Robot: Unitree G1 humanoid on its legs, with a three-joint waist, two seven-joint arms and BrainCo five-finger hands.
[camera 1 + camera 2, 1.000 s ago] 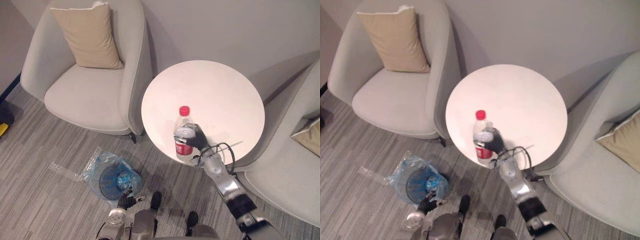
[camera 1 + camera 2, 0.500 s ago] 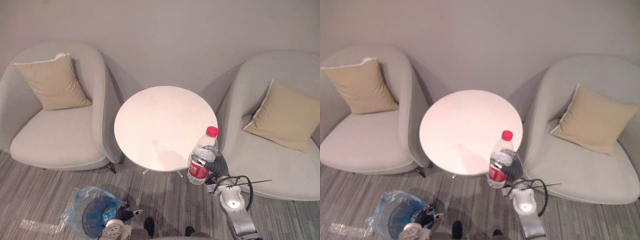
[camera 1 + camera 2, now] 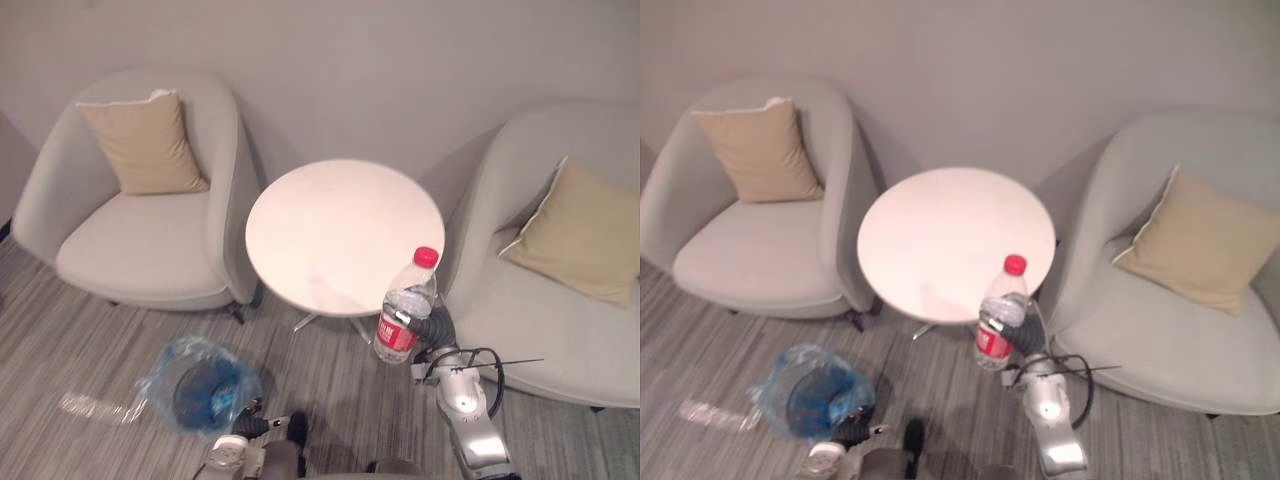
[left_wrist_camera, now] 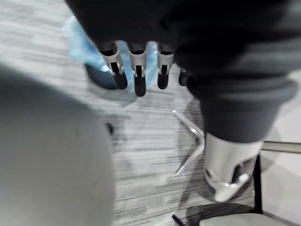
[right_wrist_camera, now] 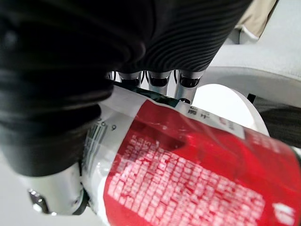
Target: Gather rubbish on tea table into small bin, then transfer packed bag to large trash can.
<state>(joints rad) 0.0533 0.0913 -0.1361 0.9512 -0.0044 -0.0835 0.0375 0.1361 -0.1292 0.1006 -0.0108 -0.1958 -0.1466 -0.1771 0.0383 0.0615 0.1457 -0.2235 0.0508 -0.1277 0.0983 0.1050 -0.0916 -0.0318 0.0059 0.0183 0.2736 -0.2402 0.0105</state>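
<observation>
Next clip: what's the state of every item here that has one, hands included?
Water bottle: upright, red cap on, held just past the edge of the tea table.
Right hand: shut on the water bottle.
Left hand: open, fingers relaxed, low near the small bin.
Small bin: standing on the floor, its blue bag liner open.

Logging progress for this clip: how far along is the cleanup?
Done: the tea table top looks bare. In hand: the right hand is curled round the red-capped bottle, roughly upright at the table's near edge. Left: drop it into the small bin with its blue bag on the floor by the open left hand, then move the bag.
</observation>
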